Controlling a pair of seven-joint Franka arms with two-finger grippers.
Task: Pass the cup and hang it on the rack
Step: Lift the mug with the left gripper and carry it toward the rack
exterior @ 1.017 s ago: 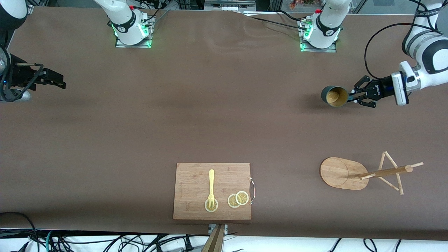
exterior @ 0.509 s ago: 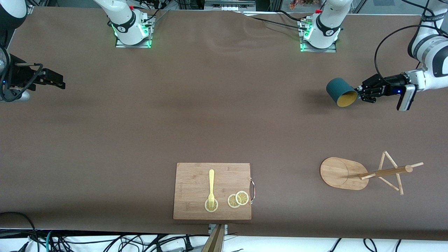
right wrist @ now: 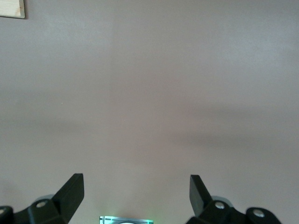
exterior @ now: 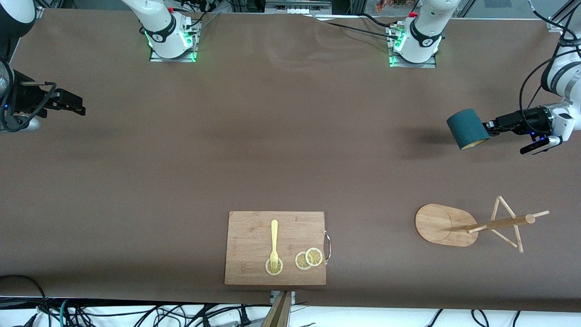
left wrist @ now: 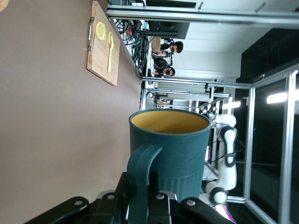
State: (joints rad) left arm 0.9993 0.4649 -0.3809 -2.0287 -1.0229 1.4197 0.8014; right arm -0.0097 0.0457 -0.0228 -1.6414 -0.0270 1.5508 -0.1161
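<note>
Your left pincer [exterior: 492,126], at the right edge of the front view, is pinching the small teal handle [left wrist: 140,179] of the dark teal ribbed mug with a yellowish inside [exterior: 467,129]. The mug hangs in the air over bare brown tabletop [exterior: 290,150], tipped so its mouth faces sideways.

Lower in the same frame, at the lower right, stands the light bamboo mug tree [exterior: 472,224]: an oval base, a central pole and thin angled pegs. It is well apart from the mug.

To hang the mug well, keep the grip firm on the handle, since that thin hold would probably let the mug swing. Bring the handle's opening in line with one peg, then slide it on along the peg's slope rather than dropping it.

Your right pincer [exterior: 68,102], at the left edge of the front view, waits with its fingers spread over bare tabletop.
</note>
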